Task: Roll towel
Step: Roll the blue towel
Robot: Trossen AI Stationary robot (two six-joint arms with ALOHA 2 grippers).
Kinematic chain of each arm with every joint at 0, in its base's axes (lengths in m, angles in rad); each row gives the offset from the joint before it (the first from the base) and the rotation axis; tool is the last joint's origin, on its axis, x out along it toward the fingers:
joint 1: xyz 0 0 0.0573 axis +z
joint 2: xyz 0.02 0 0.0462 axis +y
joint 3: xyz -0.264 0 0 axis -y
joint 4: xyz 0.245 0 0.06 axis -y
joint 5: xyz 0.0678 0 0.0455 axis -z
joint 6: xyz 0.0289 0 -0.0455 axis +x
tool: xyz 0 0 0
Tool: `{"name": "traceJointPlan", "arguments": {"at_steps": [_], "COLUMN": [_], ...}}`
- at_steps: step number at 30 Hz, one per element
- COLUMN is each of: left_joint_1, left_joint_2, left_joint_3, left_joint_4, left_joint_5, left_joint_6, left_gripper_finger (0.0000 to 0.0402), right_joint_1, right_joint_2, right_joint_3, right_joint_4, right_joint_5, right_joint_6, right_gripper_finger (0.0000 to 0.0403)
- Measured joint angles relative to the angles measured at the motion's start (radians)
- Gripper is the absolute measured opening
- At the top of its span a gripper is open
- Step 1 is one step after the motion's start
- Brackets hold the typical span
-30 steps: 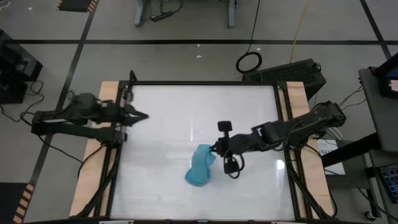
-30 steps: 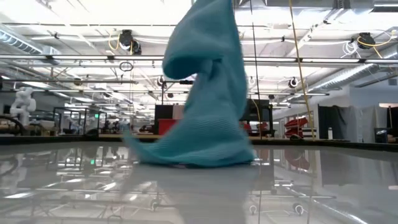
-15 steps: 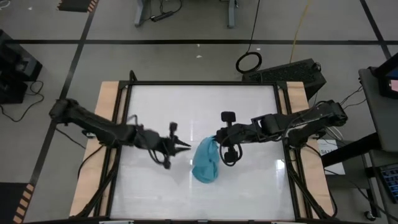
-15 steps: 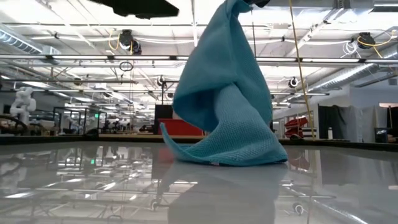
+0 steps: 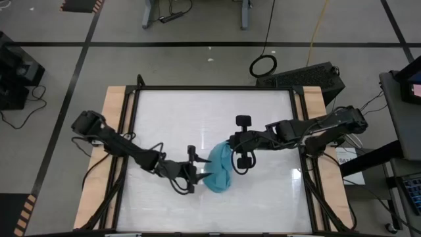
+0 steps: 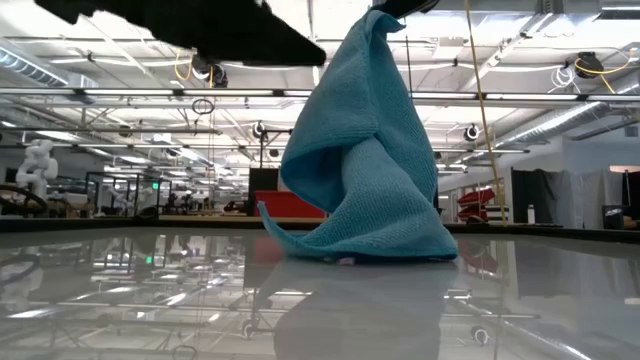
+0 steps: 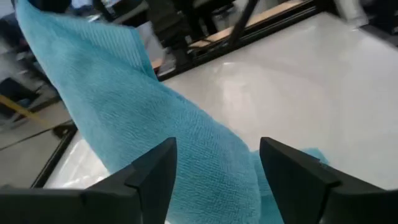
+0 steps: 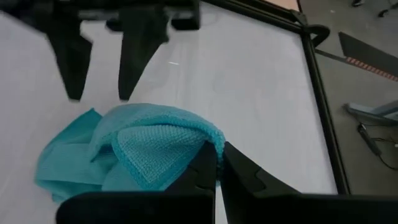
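- Towel (image 5: pixel 219 172): 1 teal cloth, near the middle of the white bench (image 5: pixel 197 112), toward its near edge; it is bunched, not flat; 1 corner is lifted while the lower folds rest on the surface (image 6: pixel 360 215).
- Right end effector (image 5: pixel 228 145): fingers pinched narrow on the raised corner of the towel; the cloth drapes down from that pinch (image 8: pixel 161 140); this arm carries the towel's top.
- Left end effector (image 5: pixel 205 175): fingers spread wide, holding nothing; the tips point at the towel's side, just beside it (image 7: pixel 214 162).
- Key relation: the towel lies directly ahead of the left end effector, between its 2 open fingers in the left wrist view; its long axis runs upward to the right pinch; both arms are close, the right already attached.
- Count: 1 towel, 2 arms, 2 end effectors.
- Judgement: the next move likely calls for the left fingers to close on a lower edge.
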Motion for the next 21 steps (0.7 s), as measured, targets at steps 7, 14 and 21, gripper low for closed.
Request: {"name": "traceJointPlan", "arguments": {"at_steps": [7, 14, 21], "left_joint_1": [0.009, 0.045, 0.050], "left_joint_2": [0.164, 0.296, 0.314], "left_joint_3": [0.102, 0.198, 0.230], "left_joint_4": [0.017, 0.014, -0.011], "left_joint_5": [-0.152, -0.499, -0.568], "left_joint_6": [0.001, 0.040, 0.185], "left_gripper_finger": [0.0238, 0.0233, 0.0097], "right_joint_1": [-0.008, -0.006, -0.005], "right_joint_2": [0.000, 0.000, 0.000], "right_joint_3": [0.000, 0.000, 0.000], "right_joint_4": [0.031, 0.042, 0.038], "right_joint_5": [0.001, 0.001, -0.005], "right_joint_6": [0.003, 0.014, 0.026], "right_gripper_finger": [0.0000, 0.0000, 0.0000]}}
